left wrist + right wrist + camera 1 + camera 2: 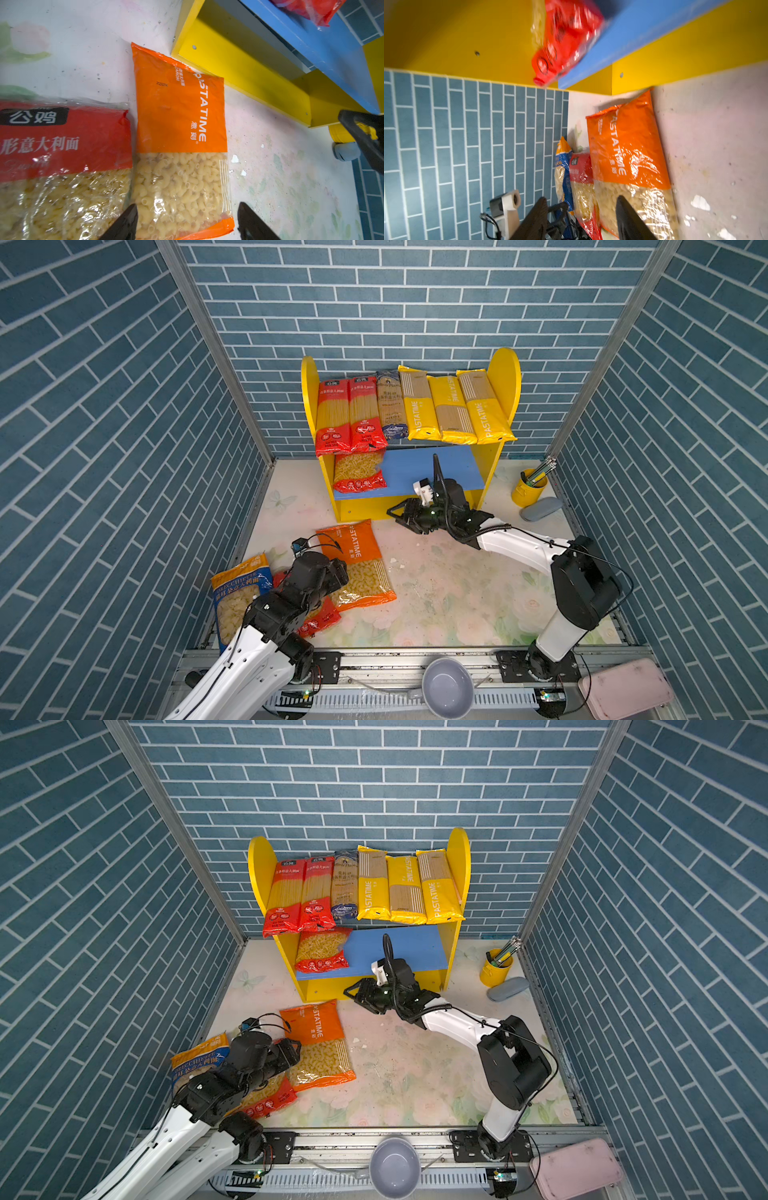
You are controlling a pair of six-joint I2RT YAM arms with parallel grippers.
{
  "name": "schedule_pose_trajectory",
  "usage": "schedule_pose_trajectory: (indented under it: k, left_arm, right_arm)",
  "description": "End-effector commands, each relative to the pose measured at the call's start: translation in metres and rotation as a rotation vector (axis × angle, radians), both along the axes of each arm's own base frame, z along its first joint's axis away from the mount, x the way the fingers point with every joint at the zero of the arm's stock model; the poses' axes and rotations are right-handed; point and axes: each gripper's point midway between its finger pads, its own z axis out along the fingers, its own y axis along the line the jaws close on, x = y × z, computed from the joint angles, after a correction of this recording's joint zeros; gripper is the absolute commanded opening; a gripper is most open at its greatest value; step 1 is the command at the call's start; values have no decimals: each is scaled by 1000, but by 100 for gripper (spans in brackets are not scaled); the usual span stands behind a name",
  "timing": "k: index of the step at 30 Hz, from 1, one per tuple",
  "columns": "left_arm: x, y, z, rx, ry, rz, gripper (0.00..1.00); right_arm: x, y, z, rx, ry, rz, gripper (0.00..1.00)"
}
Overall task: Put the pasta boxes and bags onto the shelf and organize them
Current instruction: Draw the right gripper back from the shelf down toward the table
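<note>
Red bag (62,145) label, seemingly wrist-view-only.

We see the shelf (457,857) with six long spaghetti packs (365,890) side by side on its upper board and a red short-pasta bag (322,955) on its blue board. In front of the shelf lies the orange bag (318,1044); the right end effector (353,992) hangs empty just beside the shelf's base.

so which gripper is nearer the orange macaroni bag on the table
Left. The left gripper hovers open over the orange macaroni bag; the right gripper is open, apart from it, by the shelf.
</note>
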Motion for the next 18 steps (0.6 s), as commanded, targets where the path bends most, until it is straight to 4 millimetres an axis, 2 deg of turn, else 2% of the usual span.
schedule_pose_trajectory:
  k: [1,4,9,13,18]
  left_arm:
    - [-7,16,-15,60,62,59,77]
    - [-10,16,-26,73,98,60,77]
    - [-7,4,-52,22,125,46,76]
    - [-3,-11,-70,-19,160,11,76]
    - [-1,-17,-84,-35,172,5,75]
  right_arm:
    - [-33,-4,-36,-133,-3,32,54]
    - [-56,0,-68,-253,10,92,54]
    - [-66,-4,-117,-420,31,171,54]
    - [-72,7,-137,-426,75,240,52]
    - [-70,18,-154,-432,92,272,48]
